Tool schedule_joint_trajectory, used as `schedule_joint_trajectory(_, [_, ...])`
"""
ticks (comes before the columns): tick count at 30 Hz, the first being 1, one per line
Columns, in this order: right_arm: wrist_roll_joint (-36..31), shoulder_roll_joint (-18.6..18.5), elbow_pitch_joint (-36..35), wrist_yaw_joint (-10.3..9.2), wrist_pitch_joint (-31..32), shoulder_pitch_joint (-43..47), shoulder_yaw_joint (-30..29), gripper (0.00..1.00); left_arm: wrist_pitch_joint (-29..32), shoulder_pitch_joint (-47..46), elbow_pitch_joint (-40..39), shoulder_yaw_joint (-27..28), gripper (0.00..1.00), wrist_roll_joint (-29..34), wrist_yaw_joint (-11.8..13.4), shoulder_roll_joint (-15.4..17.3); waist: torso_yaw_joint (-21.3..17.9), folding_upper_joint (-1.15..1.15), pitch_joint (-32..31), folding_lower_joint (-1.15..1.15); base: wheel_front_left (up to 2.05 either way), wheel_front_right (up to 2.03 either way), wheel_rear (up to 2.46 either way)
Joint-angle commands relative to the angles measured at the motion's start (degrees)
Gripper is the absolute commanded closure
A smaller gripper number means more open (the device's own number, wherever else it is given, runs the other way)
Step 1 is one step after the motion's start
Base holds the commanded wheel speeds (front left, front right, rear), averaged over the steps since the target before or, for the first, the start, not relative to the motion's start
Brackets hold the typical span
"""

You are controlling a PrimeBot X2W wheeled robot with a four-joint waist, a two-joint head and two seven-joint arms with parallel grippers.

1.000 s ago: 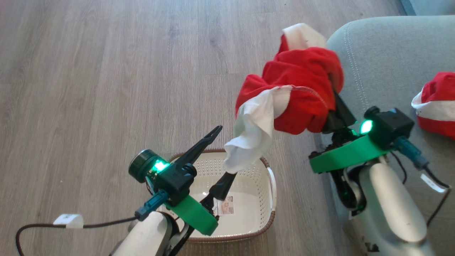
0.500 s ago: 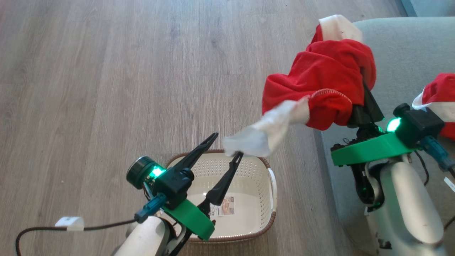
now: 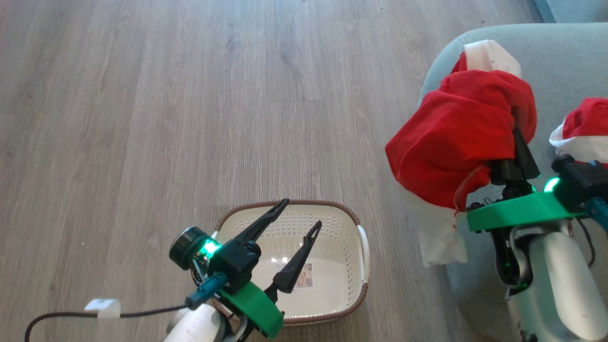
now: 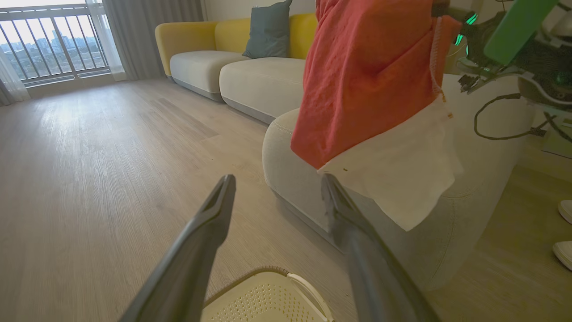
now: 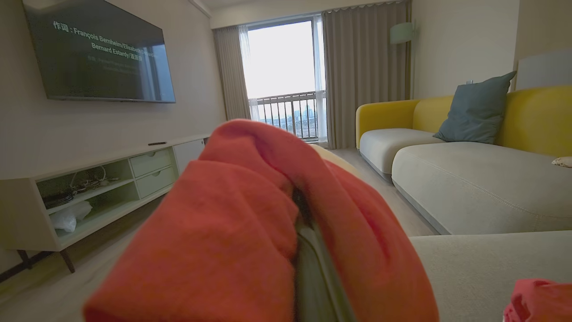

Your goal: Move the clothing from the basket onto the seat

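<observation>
Now, left gripper (image 3: 301, 212) spread wide above the basket (image 3: 349, 225), right gripper (image 3: 517, 137) pinching a red garment (image 3: 451, 142), apparently well right of the basket.

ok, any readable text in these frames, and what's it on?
"作词 : François Bernheim/Elisabe…": TV screen, top line; its end is blurred.
"Bernard Estardy/…": same screen, second line; the rest and a fainter third line are unreadable.
Sticker inside the basket: print too small to read.
</observation>
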Motion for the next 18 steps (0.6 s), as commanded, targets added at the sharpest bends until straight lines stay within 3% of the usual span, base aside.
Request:
schedule_joint_trajectory(1, [-0.2,0.65,-2.15,-0.01,-0.54,-0.45,0.68,1.0,-0.28,-1.23,-1.4,1.46,0.0,0.45,-0.08,0.81,-0.11,0.0,-0.02,0.0,0.0,0.0,0.0])
schedule_joint_trajectory(18, [0.26,0.65,0.1,-0.01,-0.54,1.39,-0.75,1.0,-0.28,-0.05,2.44,-0.2,0.0,0.33,-0.08,1.02,-0.27,0.0,0.14,0.0,0.0,0.0,0.0])
